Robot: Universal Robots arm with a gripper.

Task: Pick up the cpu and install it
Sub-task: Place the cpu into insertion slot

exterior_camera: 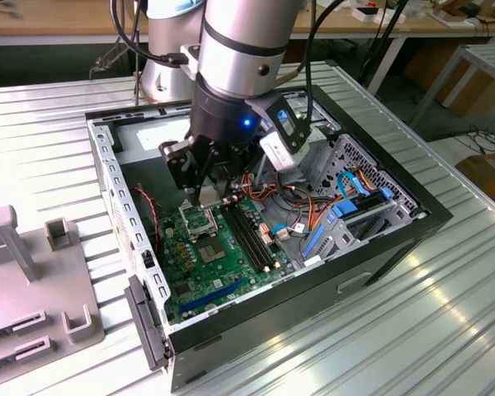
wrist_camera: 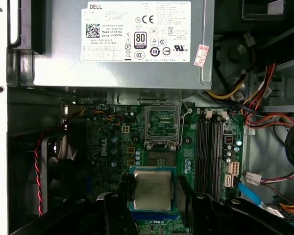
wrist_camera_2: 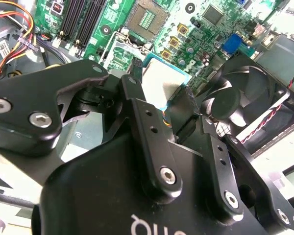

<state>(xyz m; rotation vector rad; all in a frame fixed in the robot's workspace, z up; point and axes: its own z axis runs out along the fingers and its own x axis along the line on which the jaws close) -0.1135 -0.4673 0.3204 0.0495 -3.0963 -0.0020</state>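
First wrist view: gripper (wrist_camera: pixel 154 192) clamps the cpu (wrist_camera: pixel 152 188) by its edges (flat, presumably for seating) near the cpu socket (wrist_camera: pixel 161 125).

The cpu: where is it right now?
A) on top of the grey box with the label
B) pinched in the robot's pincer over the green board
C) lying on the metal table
B: the cpu sits clamped in the pincer, held above the green board.

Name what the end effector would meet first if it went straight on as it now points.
Probably the motherboard beside the socket, with the held cpu touching first; depth is unclear.
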